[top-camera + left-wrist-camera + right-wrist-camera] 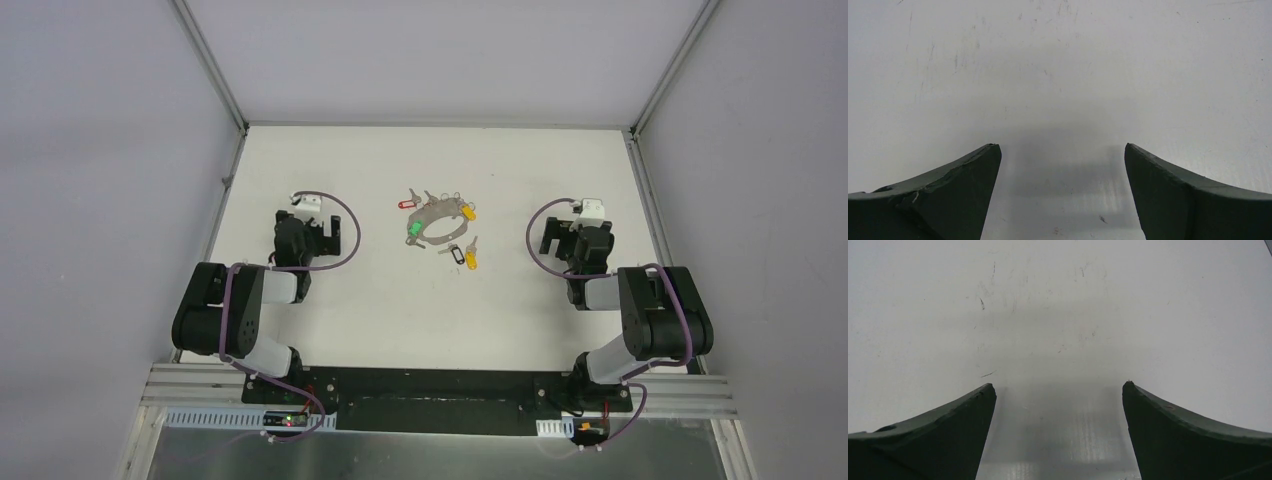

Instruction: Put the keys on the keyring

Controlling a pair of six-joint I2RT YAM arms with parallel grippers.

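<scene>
The keyring, a thin grey oval loop, lies at the middle of the white table. Small silvery keys lie around and on it: one with a red tag, one with a green tag, two with yellow tags and one with a black tag. My left gripper is open and empty, left of the keys. My right gripper is open and empty, right of them. Both wrist views show only open fingers over bare table.
Grey walls with metal corner rails enclose the table on three sides. Purple cables loop beside each wrist. The arm bases sit on a black plate at the near edge.
</scene>
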